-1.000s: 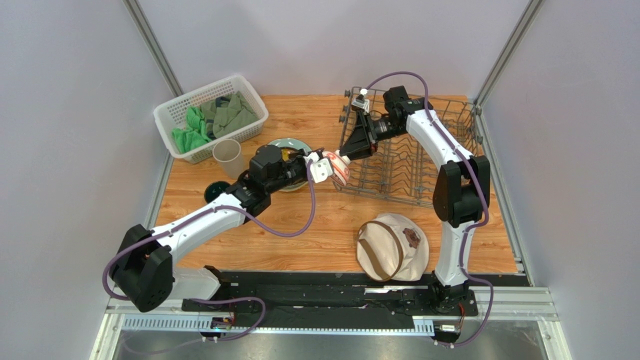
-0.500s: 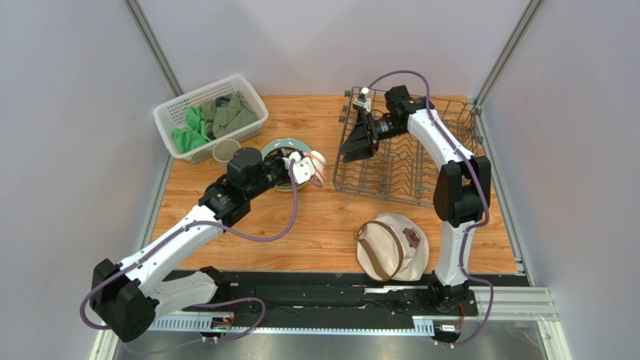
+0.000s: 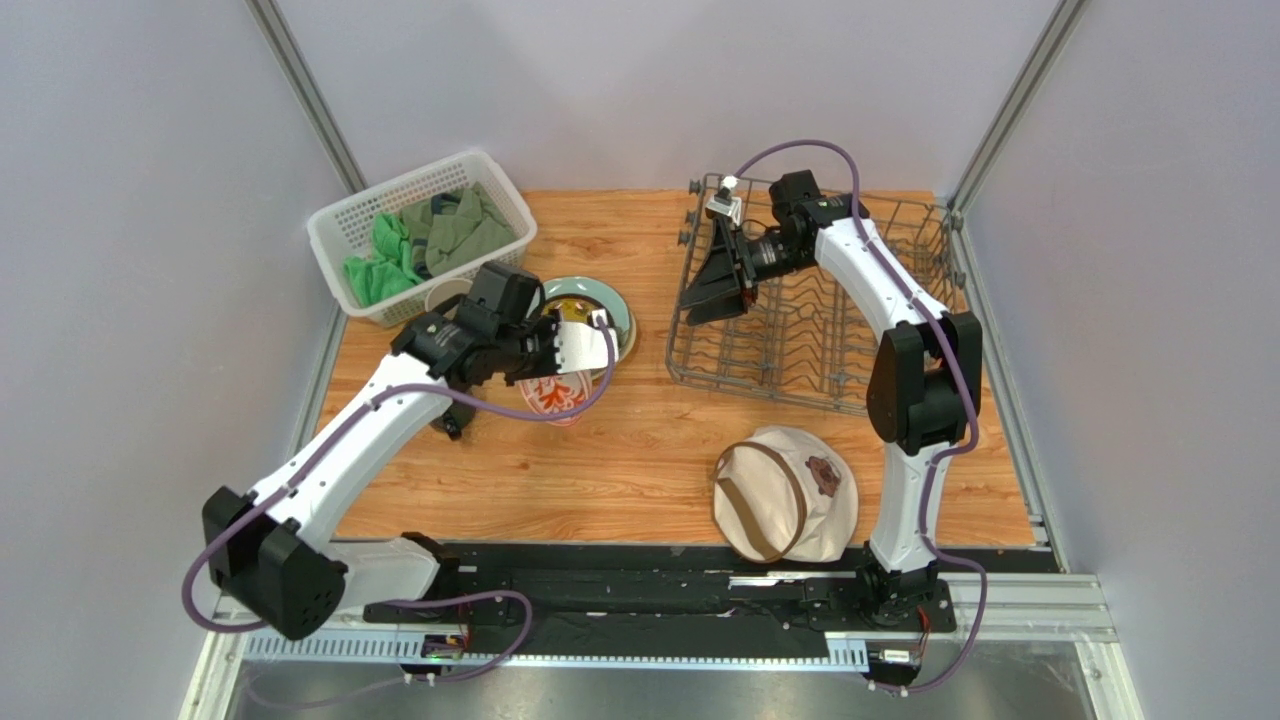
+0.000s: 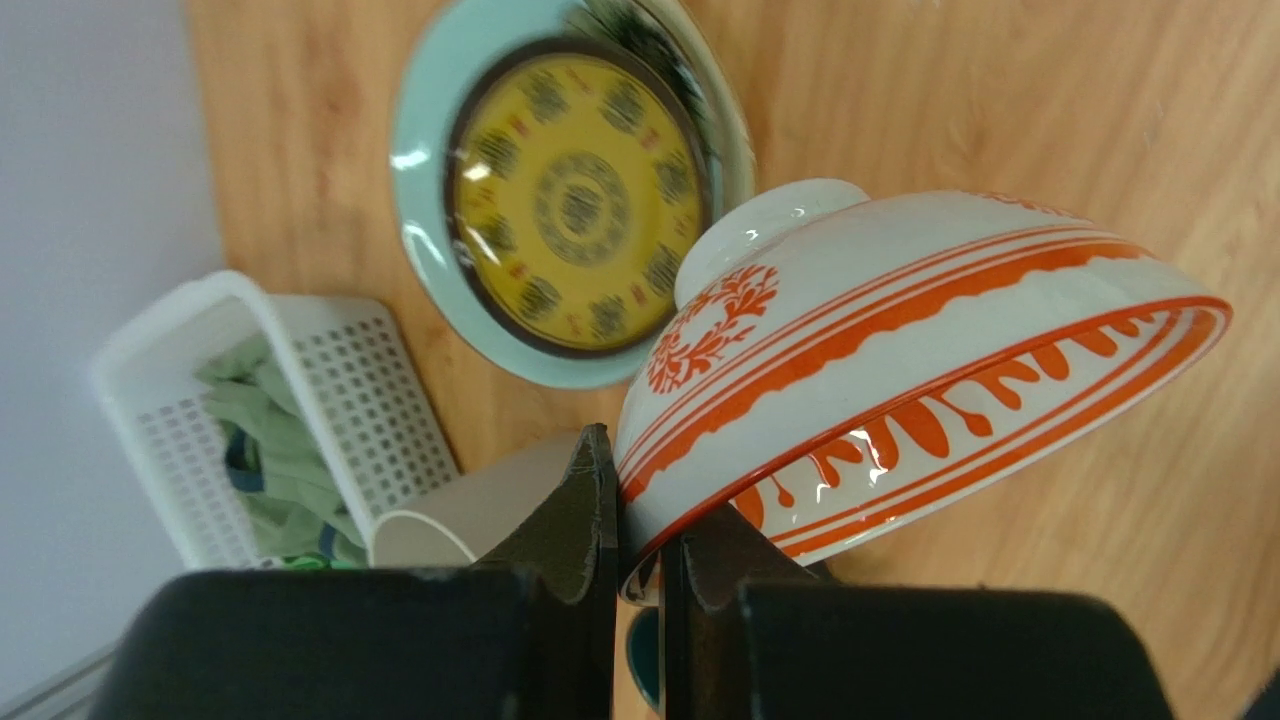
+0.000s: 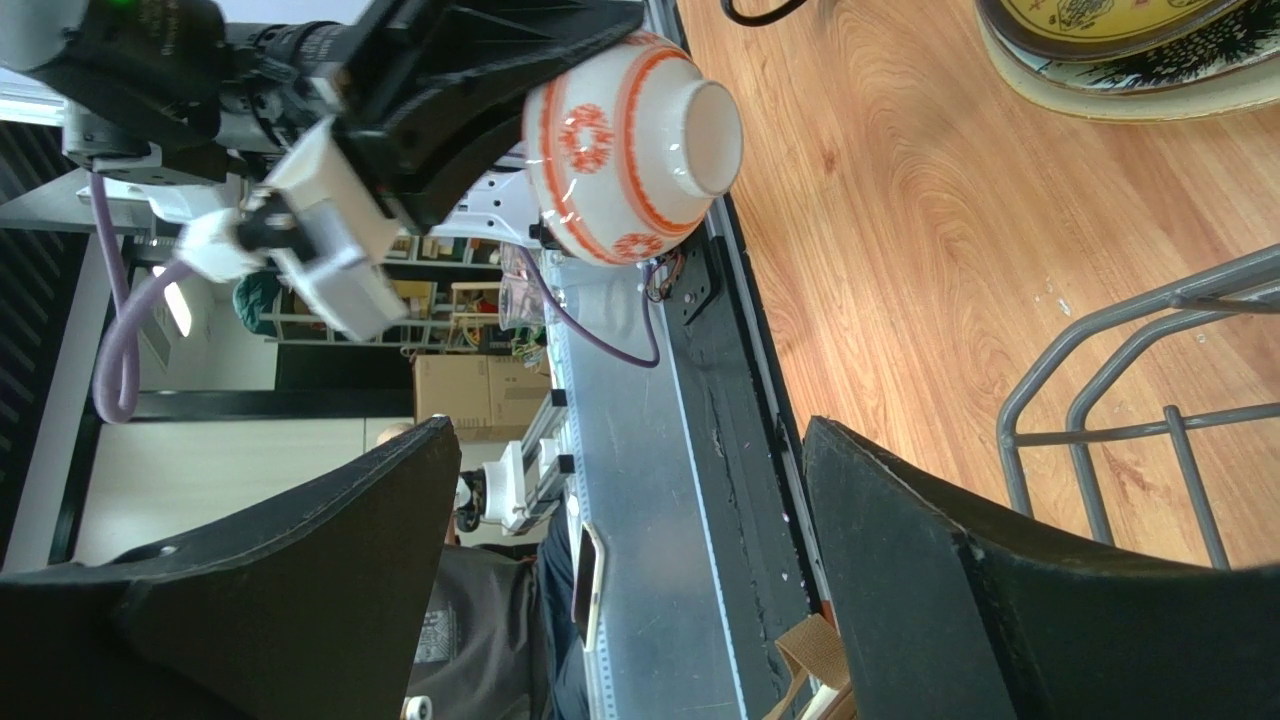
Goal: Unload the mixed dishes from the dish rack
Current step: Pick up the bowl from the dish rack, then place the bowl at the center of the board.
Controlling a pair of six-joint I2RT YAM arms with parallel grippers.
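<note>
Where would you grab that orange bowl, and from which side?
By the rim of the bowl, coming edge-on with one finger inside and one outside: the wall is thin there, the body probably too wide. The left gripper pinches it so.

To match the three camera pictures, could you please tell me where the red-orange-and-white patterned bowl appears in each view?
Top external: the patterned bowl is left of centre, just nearer the arm bases than the yellow-patterned plate.
Left wrist: the patterned bowl fills the centre and right, its rim pinched in the left gripper at the bottom.
Right wrist: the patterned bowl is upper middle, its foot toward the camera.
Shared landmark: the yellow-patterned plate, visible in every view.
</note>
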